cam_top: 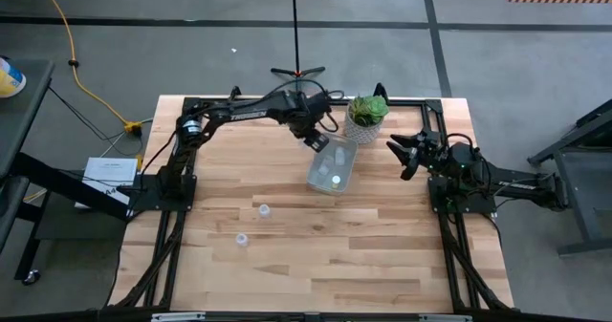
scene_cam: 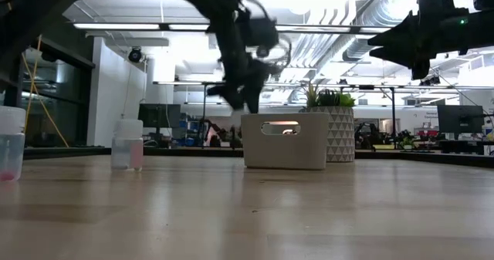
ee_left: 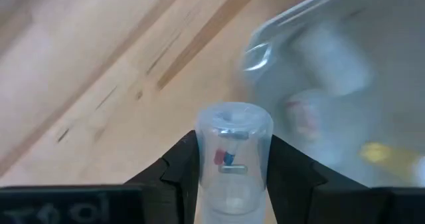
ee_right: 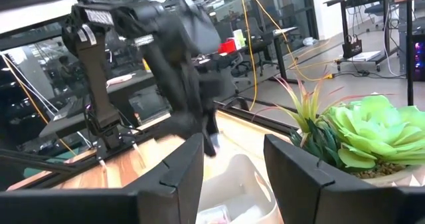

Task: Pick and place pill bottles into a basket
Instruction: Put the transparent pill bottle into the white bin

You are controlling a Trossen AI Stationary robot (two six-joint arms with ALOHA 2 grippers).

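Note:
My left gripper (cam_top: 316, 139) is shut on a small translucent pill bottle (ee_left: 232, 159) with red and blue pills inside. It hangs above the far left corner of the clear bin (cam_top: 332, 167), which also shows in the low view (scene_cam: 285, 140). Three bottles (cam_top: 337, 157) lie inside the bin. Two more bottles stand on the table to the bin's near left (cam_top: 263, 210) (cam_top: 241, 238). My right gripper (cam_top: 403, 156) is open and empty, raised to the right of the bin. My left gripper pinches the bottle's round side wall (ee_left: 202, 164) between its two fingers (ee_left: 178, 167), one on each side. The bottle's end points away from the gripper, along the fingers. The fingers slant down from above. The bottle is lifted clear of the table and the bin.
A white patterned pot with a green plant (cam_top: 366, 118) stands just beyond the bin's far right corner, close to both grippers. Bare wooden table (cam_top: 316, 255) lies toward the near edge. The arms' black frames run along the left and right edges.

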